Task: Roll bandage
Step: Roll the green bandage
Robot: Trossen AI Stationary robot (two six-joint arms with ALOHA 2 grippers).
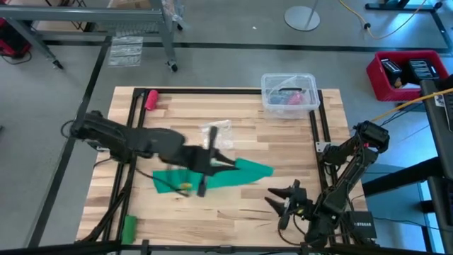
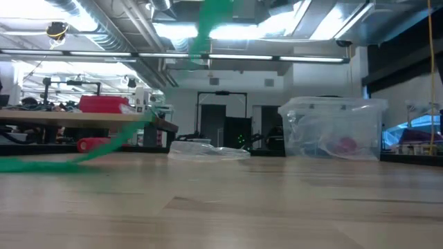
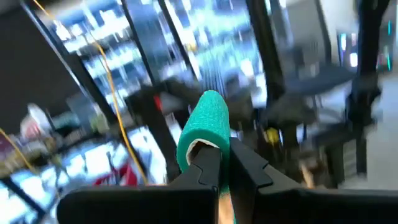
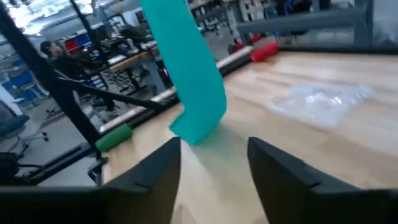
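The bandage (image 1: pixel 244 172) hangs above mid-table from the left hand (image 1: pixel 225 163) — clear box (image 1: pixel 289 93) behind, right hand (image 1: pixel 283 198) nearer front-right.

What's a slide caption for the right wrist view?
Right gripper open above the wooden table, facing the hanging teal bandage.

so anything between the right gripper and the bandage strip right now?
Nothing visible. The right gripper is open near the table's front edge, and only bare table lies between it and the bandage. The right wrist view shows the strip hanging just beyond the open fingers. The left gripper is shut on the bandage.
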